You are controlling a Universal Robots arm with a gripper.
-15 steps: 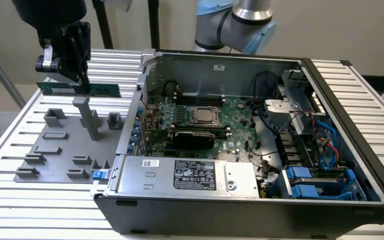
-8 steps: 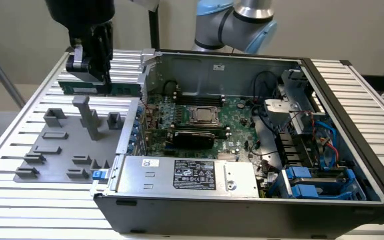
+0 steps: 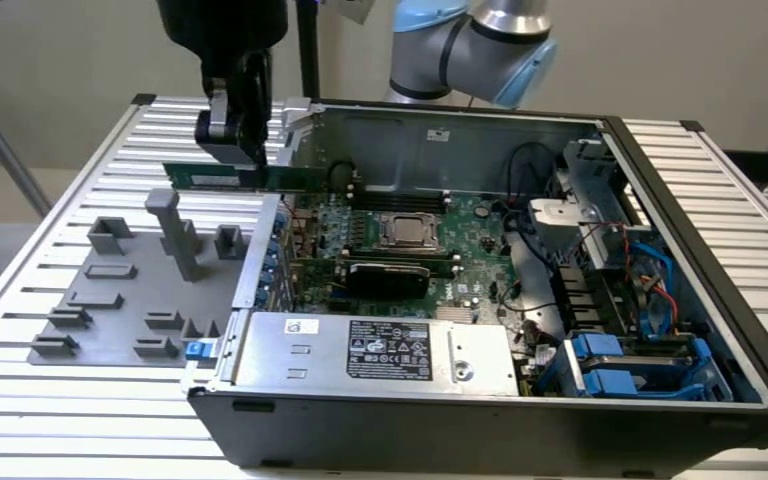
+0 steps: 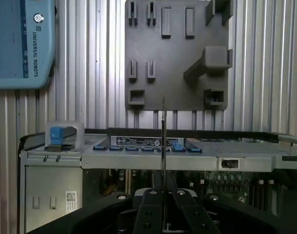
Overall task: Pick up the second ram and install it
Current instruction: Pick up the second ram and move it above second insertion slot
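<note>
As the end effector [image 3: 232, 157] clamps the second ram [image 3: 291, 180] from above, its long axis lies level, the motherboard [image 3: 475, 218] lower toward the exterior view's right.

Second ram [image 3: 291, 179]: slim green stick, level, apparently held aloft.

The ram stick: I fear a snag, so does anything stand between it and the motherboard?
Yes, likely. The gripper holds the ram stick up over the case's side wall on the exterior view's left; that wall's rim lies beneath the stick, between it and the motherboard. Nothing else visible blocks it.
</note>
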